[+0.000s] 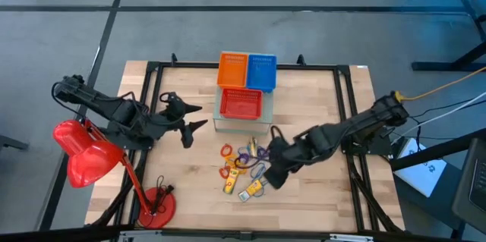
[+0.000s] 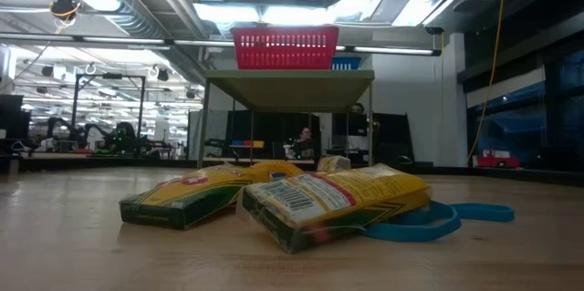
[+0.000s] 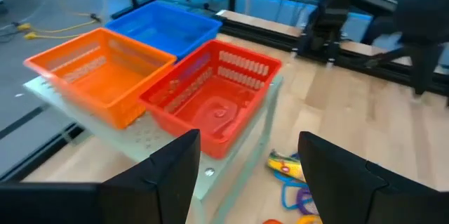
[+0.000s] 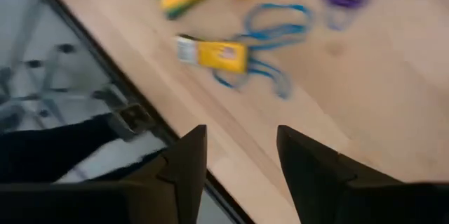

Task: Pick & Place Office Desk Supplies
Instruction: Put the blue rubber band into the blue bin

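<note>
The supplies lie in a loose pile [image 1: 243, 168] on the wooden table: orange loop [image 1: 226, 151], purple loop [image 1: 249, 151], blue loop [image 4: 273, 24] and small yellow oblong boxes [image 2: 333, 202] lying flat. My right gripper [image 1: 271, 165] hovers open just right of the pile; in its wrist view [image 4: 242, 147] the fingers stand apart above bare wood, short of a yellow box [image 4: 217, 53]. My left gripper [image 1: 194, 117] is open above the table, left of the baskets; in its wrist view [image 3: 249, 161] it faces the red basket [image 3: 210, 94].
Orange basket [image 1: 233, 70], blue basket [image 1: 260, 72] and red basket [image 1: 241, 104] sit on a pale raised stand [image 1: 241, 127] behind the pile. A red desk lamp [image 1: 87, 158] stands at the near left, base [image 1: 157, 205] on the table. A black frame rail [image 1: 353, 174] borders the table.
</note>
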